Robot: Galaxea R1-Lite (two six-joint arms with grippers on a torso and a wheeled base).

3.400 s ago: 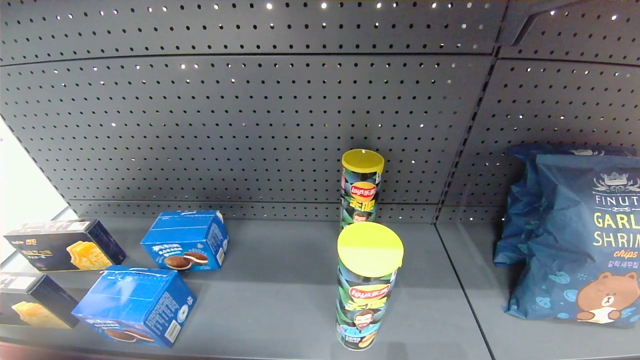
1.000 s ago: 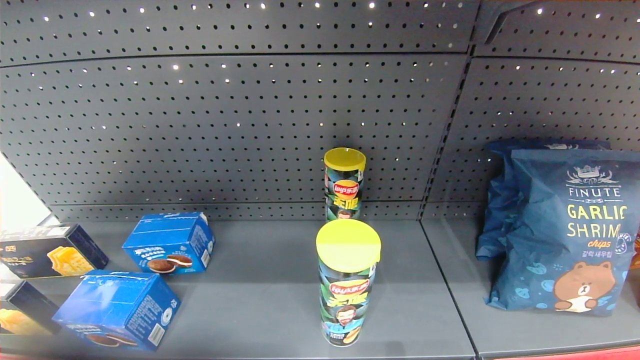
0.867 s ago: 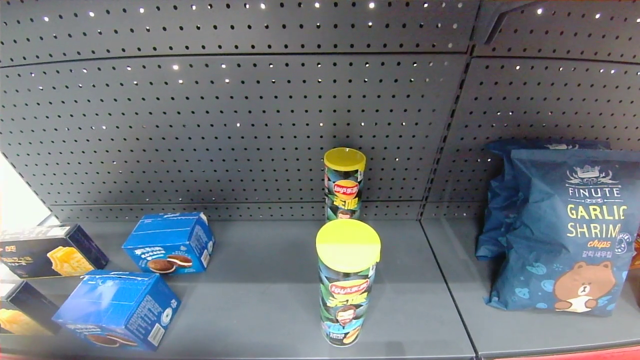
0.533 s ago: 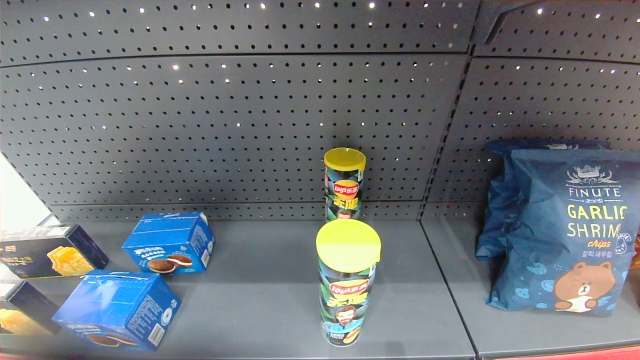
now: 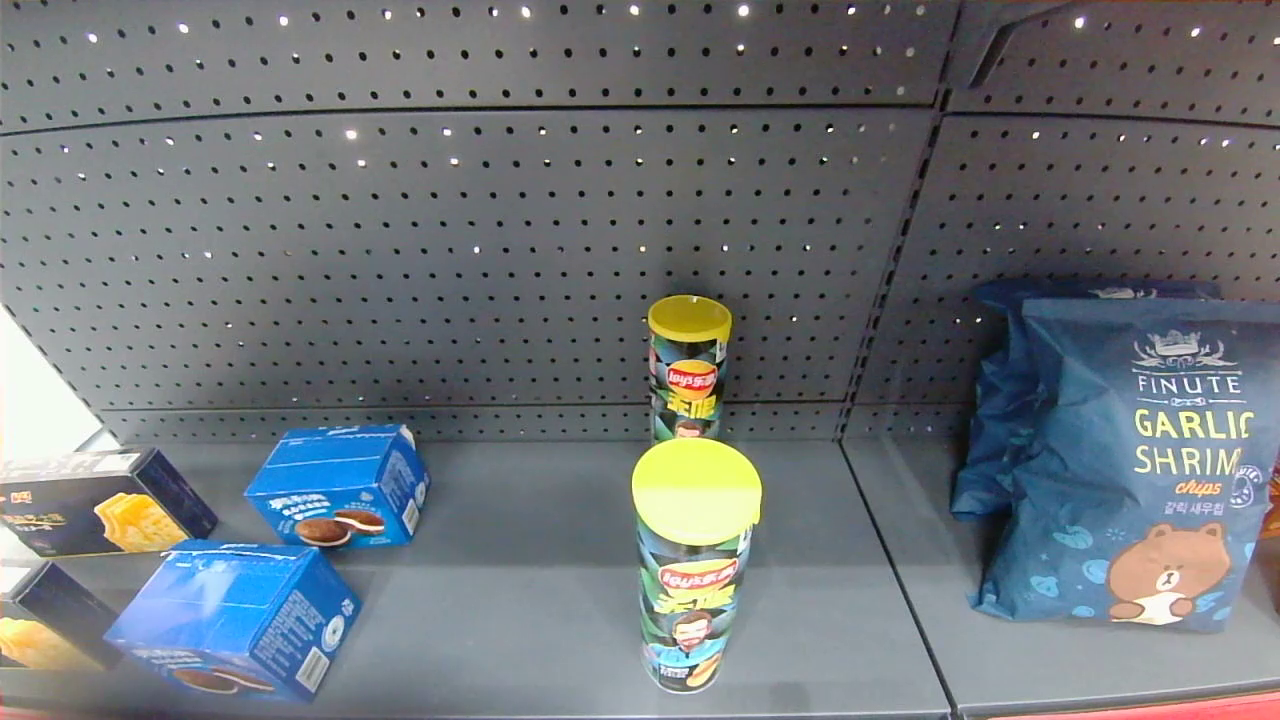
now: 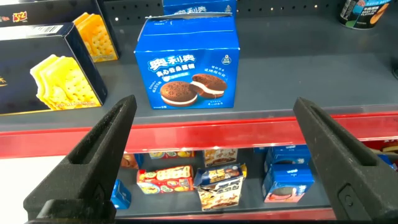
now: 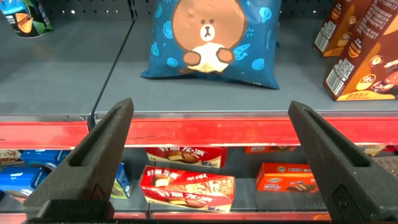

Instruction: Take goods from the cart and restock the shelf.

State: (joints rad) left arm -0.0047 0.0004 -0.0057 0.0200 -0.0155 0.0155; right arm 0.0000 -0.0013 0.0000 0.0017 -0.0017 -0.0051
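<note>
Open shelf [image 5: 500,580] between blue boxes [image 5: 335,485] and chip cans [image 5: 695,590], snack bags [image 5: 1130,470] filling the right bay

I see a dark grey perforated metal back panel [image 5: 450,250] along the rear. Under a glossy red edge rail [image 7: 205,130] I make out a red flat snack carton [image 7: 186,182] near an orange flat carton [image 7: 283,177], not touching.

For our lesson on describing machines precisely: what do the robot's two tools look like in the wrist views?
The left tool and right tool look alike: each has two matte, dark grey, grainy-surfaced fingers, long wedges narrowing to blunt tips, with a small round recess near the base.
</note>
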